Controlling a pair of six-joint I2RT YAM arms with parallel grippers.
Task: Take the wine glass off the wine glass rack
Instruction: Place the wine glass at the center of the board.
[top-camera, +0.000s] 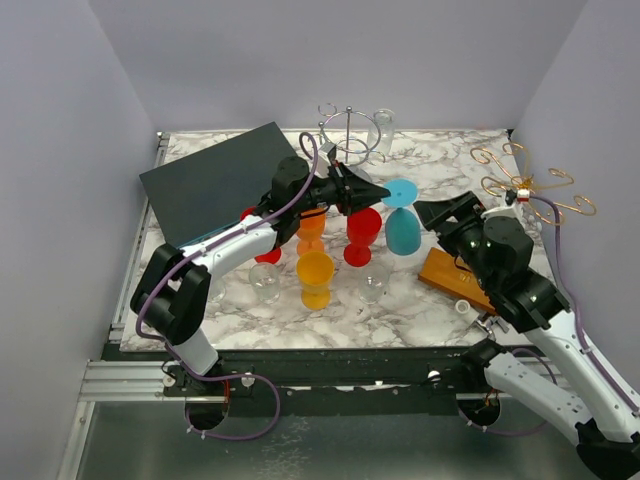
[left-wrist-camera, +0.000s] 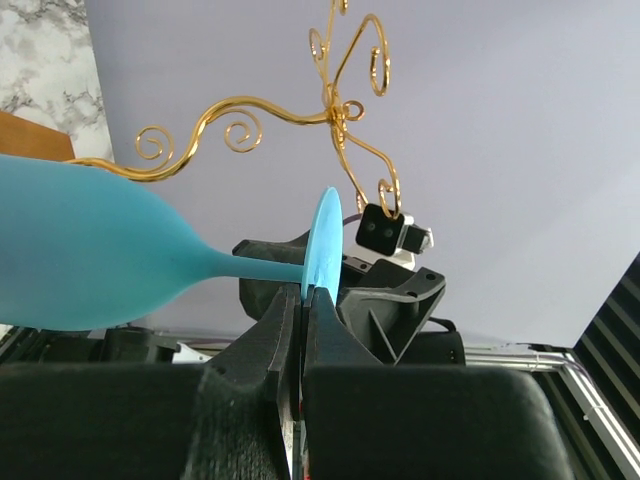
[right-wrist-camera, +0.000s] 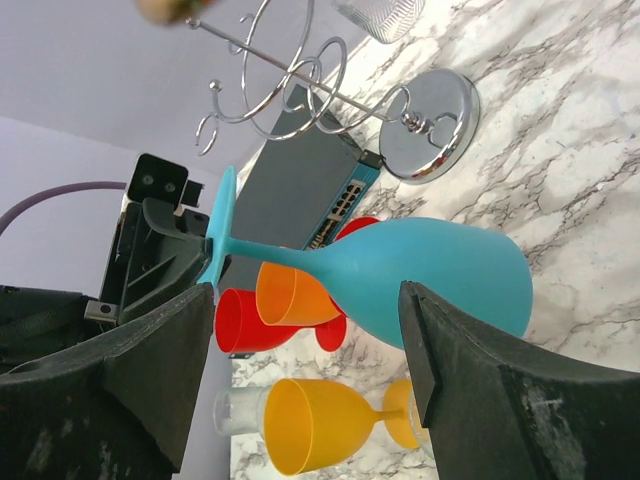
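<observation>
L arm (top-camera: 240, 240) outstretched, fingers (left-wrist-camera: 265, 345) pinching blue glass (left-wrist-camera: 90, 255) foot.

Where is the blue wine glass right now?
Top view, centre-right: the blue wine glass is held by its foot in the left gripper, between the nearest red glass and the right gripper.

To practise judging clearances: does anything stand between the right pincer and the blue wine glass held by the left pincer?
Nothing visible does. The blue wine glass hangs in open air ahead of the open right pincer, its foot clamped by the left pincer.
</observation>
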